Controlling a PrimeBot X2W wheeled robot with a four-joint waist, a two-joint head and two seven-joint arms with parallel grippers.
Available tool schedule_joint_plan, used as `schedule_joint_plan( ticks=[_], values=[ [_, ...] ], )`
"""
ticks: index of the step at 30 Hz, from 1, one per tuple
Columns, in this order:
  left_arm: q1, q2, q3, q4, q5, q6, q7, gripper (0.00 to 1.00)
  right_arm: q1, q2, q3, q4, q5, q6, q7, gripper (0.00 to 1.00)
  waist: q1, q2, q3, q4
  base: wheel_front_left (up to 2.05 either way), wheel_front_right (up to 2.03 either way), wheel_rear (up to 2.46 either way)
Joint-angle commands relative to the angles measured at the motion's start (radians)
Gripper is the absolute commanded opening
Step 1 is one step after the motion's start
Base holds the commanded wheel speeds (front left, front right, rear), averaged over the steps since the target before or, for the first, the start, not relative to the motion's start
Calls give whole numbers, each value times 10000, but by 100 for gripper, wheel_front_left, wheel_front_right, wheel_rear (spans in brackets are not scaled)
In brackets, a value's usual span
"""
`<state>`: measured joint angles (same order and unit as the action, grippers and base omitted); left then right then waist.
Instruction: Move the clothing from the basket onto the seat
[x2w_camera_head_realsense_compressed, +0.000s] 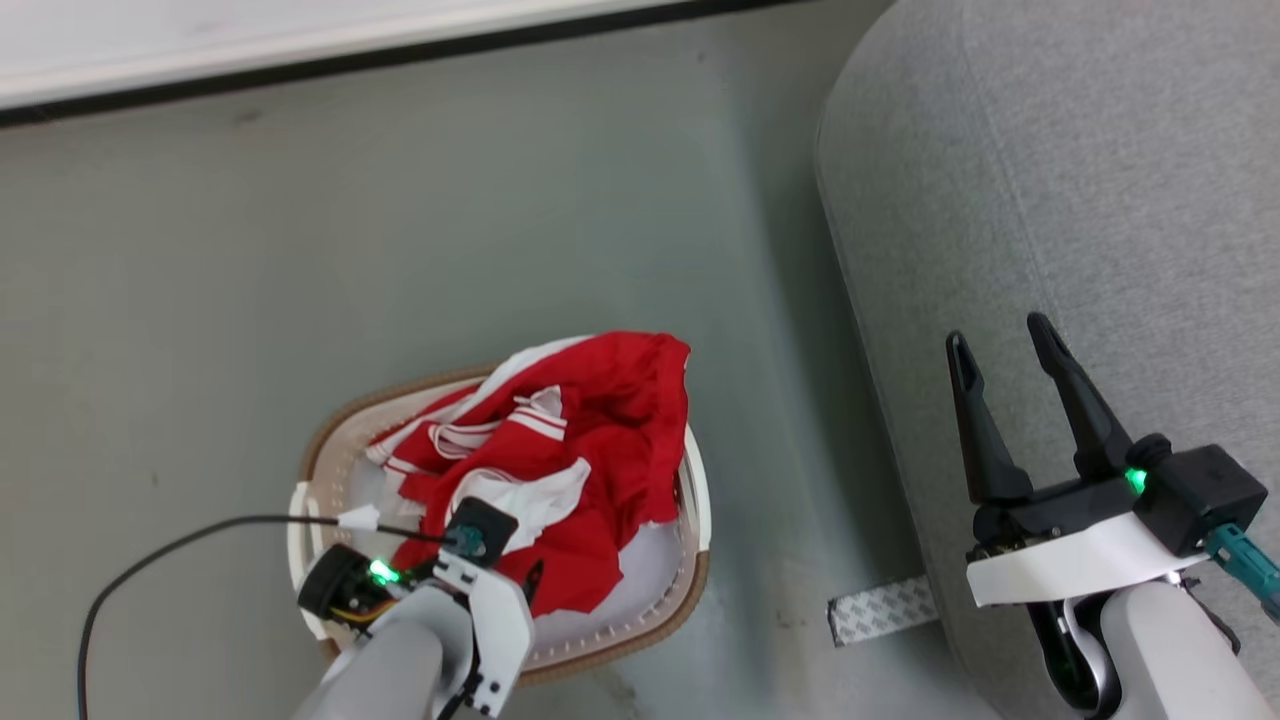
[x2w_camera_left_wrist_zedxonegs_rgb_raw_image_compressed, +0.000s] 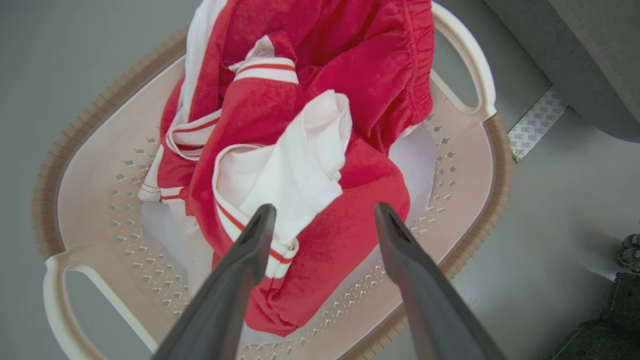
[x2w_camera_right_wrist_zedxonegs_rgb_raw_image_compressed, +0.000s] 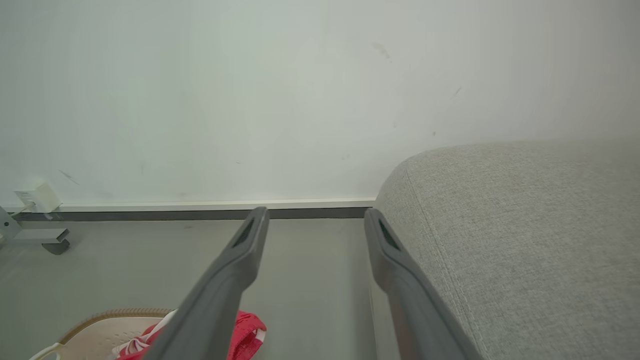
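Head view looks down on a small off-white plastic laundry basket (x2w_camera_head_realsense_compressed: 400, 392) with perforated sides and a brown rim. It stands on the smooth grey-green floor (x2w_camera_head_realsense_compressed: 450, 220), apart from the large light-grey fabric-upholstered sofa (x2w_camera_head_realsense_compressed: 1100, 180) with rounded edges at the right. The bright red thin-fabric sports clothing (x2w_camera_head_realsense_compressed: 610, 410), with white stripe trim and white panels, lies crumpled in a heap inside the basket. It rises above the rim at the far side. A pale white pad (x2w_camera_left_wrist_zedxonegs_rgb_raw_image_compressed: 420, 155) shows under it on the basket bottom.

The left gripper (x2w_camera_left_wrist_zedxonegs_rgb_raw_image_compressed: 324, 207) hangs over the heap at the basket's near side. In the left wrist view its two long dark fingers are spread wide, with a folded white panel and red cloth in the gap, and nothing is clamped. The tips are still some way above the fabric.

The right gripper (x2w_camera_head_realsense_compressed: 1000, 332) is over the sofa's front edge, fingers apart and holding nothing. In the right wrist view they point toward the white wall (x2w_camera_right_wrist_zedxonegs_rgb_raw_image_compressed: 250, 100) and its baseboard.

A short strip of patterned grey-and-white tape (x2w_camera_head_realsense_compressed: 880, 608) lies on the floor against the sofa's base, between basket and sofa. A thin black cable (x2w_camera_head_realsense_compressed: 150, 556) loops from the left wrist across the floor.
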<state>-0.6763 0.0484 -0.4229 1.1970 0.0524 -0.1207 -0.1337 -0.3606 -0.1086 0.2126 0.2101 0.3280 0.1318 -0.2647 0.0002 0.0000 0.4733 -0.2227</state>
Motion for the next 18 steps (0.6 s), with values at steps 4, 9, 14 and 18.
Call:
schedule_joint_plan(
  ticks=[4, 9, 14, 18],
  values=[
    [-547, 43, -192, 245, 115, 328, -68, 100, -373, -83, 63, -193, 107, -21, 4, 100, -2, 0, 755, -100, 0, 0, 0],
    [-1162, 86, -392, 491, 294, 810, 71, 100, -585, -91, 57, -469, 93, -21, 4, 100, -2, 0, 1632, -193, 0, 0, 0],
    [-1696, 276, -508, 654, 399, 1225, 103, 100, -715, -35, 7, -662, 36, -21, 4, 100, -2, 0, 2283, -263, 0, 0, 0],
    [-2036, 390, -498, 728, 297, 1434, -60, 100, -784, -21, 7, -726, 7, -21, 4, 100, -2, 0, 2601, -334, 0, 0, 0]
  ],
)
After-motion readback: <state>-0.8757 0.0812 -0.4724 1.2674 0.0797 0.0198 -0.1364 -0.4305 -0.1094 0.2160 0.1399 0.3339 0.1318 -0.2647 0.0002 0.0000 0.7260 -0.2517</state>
